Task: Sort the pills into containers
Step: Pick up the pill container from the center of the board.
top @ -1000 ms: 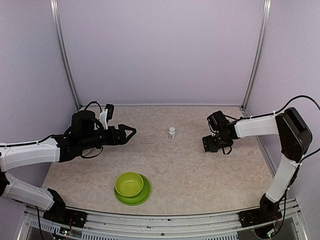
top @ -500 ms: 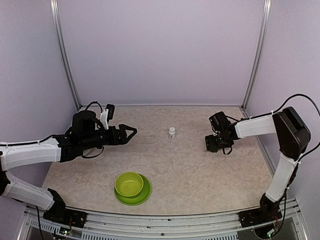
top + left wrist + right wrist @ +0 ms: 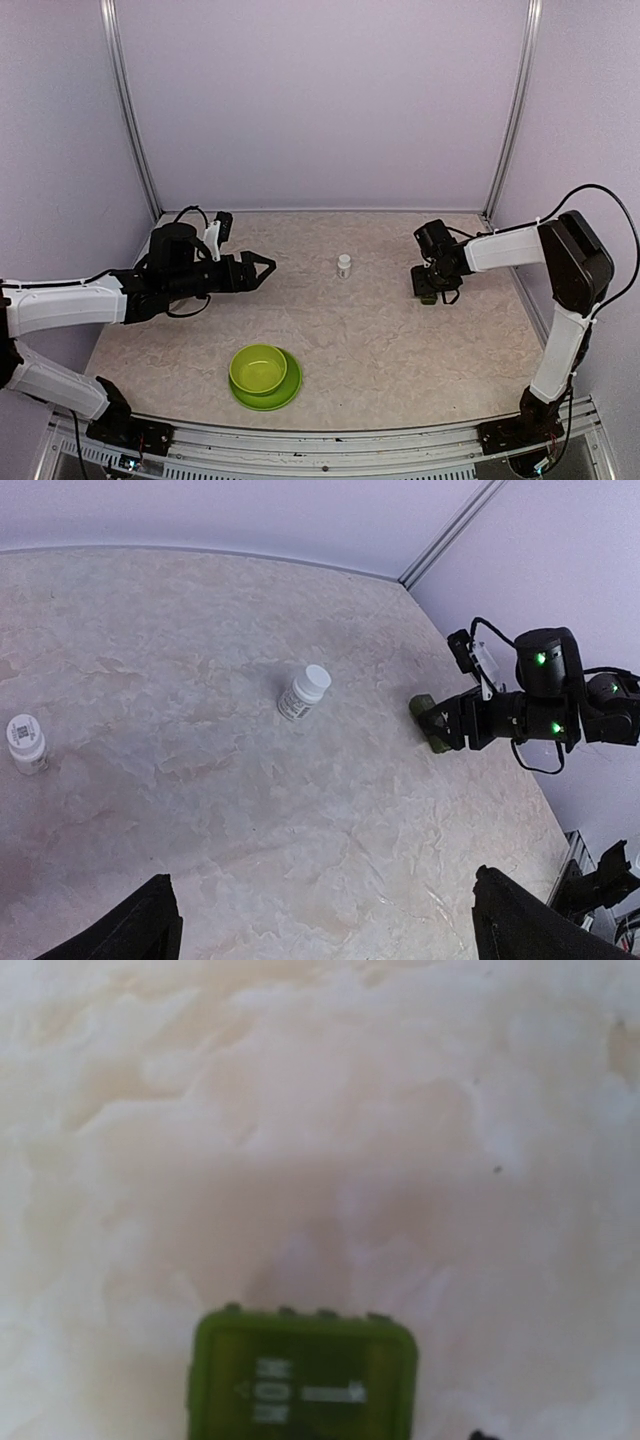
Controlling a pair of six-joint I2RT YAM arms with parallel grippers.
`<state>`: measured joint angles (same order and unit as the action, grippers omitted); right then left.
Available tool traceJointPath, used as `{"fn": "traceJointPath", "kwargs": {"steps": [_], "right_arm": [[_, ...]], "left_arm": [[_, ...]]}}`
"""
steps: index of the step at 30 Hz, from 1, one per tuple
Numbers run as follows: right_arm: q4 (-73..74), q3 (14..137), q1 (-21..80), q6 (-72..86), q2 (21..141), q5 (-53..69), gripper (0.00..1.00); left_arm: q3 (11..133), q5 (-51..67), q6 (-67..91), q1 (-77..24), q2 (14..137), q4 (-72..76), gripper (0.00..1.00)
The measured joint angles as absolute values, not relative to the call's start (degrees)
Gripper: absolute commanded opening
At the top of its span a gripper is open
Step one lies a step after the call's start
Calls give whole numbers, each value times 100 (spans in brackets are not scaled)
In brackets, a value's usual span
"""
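Observation:
The dark green pill box (image 3: pixel 303 1380) of containers lies on the table at the right, with its end compartment filling the bottom of the right wrist view. My right gripper (image 3: pixel 430 292) is down over the pill box (image 3: pixel 430 298), with its jaws on either side of it. Its fingers are out of the right wrist view, and contact does not show. No loose pills are in view. A white pill bottle (image 3: pixel 344 265) stands mid-table. My left gripper (image 3: pixel 262 267) hovers open and empty to the left of it, its fingertips (image 3: pixel 150 920) wide apart.
A lime-green bowl (image 3: pixel 258 367) on its plate (image 3: pixel 290 388) sits near the front edge. The left wrist view shows a second white bottle (image 3: pixel 26 743) standing at the left and the first bottle (image 3: pixel 303 691) tilted. Purple walls enclose the table.
My right gripper's jaws have narrowed around the pill box, and it has shifted slightly. My left arm has edged a little to the right.

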<state>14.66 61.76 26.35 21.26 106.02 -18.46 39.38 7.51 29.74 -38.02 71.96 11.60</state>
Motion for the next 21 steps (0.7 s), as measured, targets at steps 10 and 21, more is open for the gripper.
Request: {"fn": "traceJointPath", "kwargs": {"steps": [10,21], "right_arm": [[1699,6357,2840,2095,10753,-2134,58],[1833,6427,2965,2196,10853,-2349,34]], "left_arm": [[3922,749,2976,-3802,7240,1221,99],[3789,746,2998,-3802,7240,1306,99]]}}
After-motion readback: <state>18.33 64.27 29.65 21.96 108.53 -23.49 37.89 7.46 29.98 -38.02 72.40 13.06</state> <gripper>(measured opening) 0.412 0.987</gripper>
